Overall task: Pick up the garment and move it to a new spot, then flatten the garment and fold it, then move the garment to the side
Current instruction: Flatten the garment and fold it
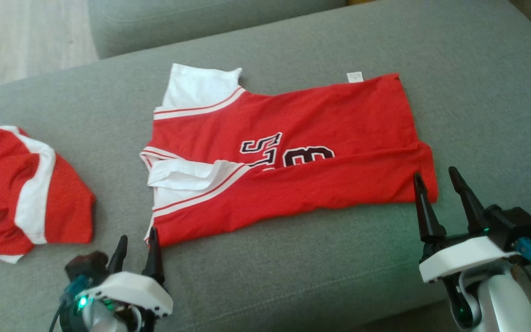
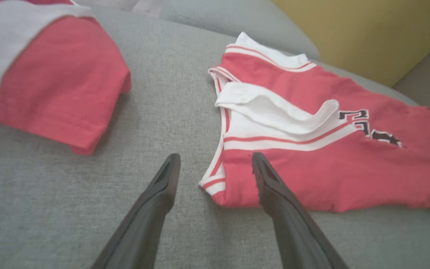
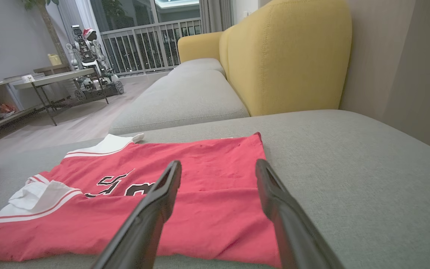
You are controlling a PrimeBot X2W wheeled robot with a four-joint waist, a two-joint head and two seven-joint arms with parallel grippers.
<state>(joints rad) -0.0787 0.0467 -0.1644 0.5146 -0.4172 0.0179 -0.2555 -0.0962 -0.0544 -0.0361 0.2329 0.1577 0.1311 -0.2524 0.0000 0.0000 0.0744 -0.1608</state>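
Two hands stand at the two near corners of the garment [image 1: 288, 157], a red jersey with white trim and black numerals that lies spread out near the middle of the grey sofa cushion [image 1: 293, 276]. Its near long edge is folded up over itself and hides the lower half of the numerals. A white sleeve lies folded inward at the left end. The far edge runs straight, with a small white label [image 1: 354, 76] sticking out past it.

The left hand [image 1: 138, 234] is open and holds nothing. One finger is over bare cushion and the other is at the garment's near left corner, beside the striped trim. The right hand [image 1: 434, 173] is also open and empty. Its left finger is over the near right corner of the red fabric and its right finger is just past the hem, over cushion. Whether any fingertip presses on the cloth cannot be told.

A second red and white garment [image 1: 21, 189] lies crumpled at the cushion's left end, well apart from the jersey, with a band of bare cushion between them. To the right of the hem the cushion is bare and wide. More bare fabric runs along the far side up to the seam with the next cushion [image 1: 201, 23]. A narrower bare strip lies between the folded near edge and the cushion's front. A yellow backrest [image 3: 286, 56] rises beyond the far right side.
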